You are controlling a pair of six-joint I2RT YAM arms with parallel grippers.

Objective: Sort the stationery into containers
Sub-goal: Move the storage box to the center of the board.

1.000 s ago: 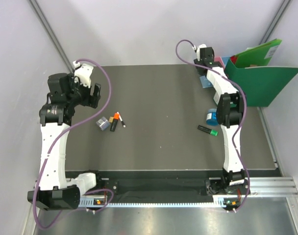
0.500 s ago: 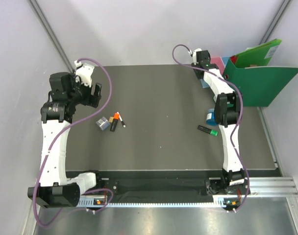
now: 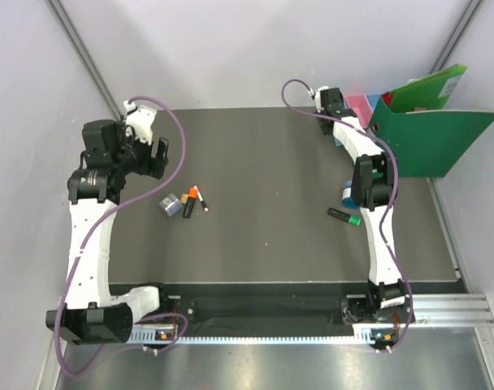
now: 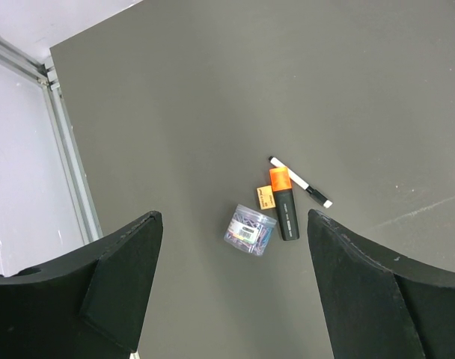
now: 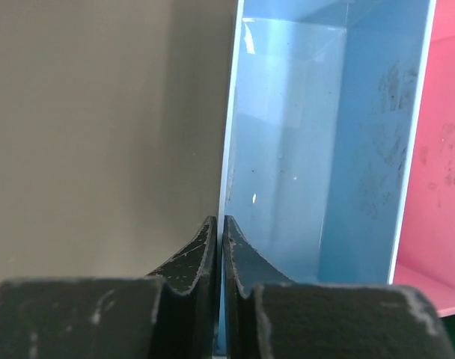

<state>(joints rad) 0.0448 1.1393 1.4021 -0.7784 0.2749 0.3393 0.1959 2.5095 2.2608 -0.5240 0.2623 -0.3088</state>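
Observation:
My right gripper (image 5: 221, 224) is shut on the left wall of a light blue bin (image 5: 302, 149), with a pink bin (image 5: 441, 149) joined on its right. In the top view the right gripper (image 3: 336, 122) is at the back right and the pink bin (image 3: 358, 105) shows beside it. A green-capped marker (image 3: 344, 216) and a blue tape roll (image 3: 345, 193) lie near the right arm. My left gripper (image 4: 235, 299) is open and empty, high above an orange-capped marker (image 4: 285, 209), a thin white pen (image 4: 300, 182) and a small clear box of clips (image 4: 251, 229).
A big green binder (image 3: 430, 122) stands at the back right, against the bins. A small orange pad (image 4: 266, 197) lies beside the orange-capped marker. The left items lie grouped at the table's left middle (image 3: 186, 201). Metal frame rails run along the table's left edge (image 4: 66, 164).
My right wrist has moved a little left and toward the near side, and has just shut on the bin wall. The left arm has not moved.

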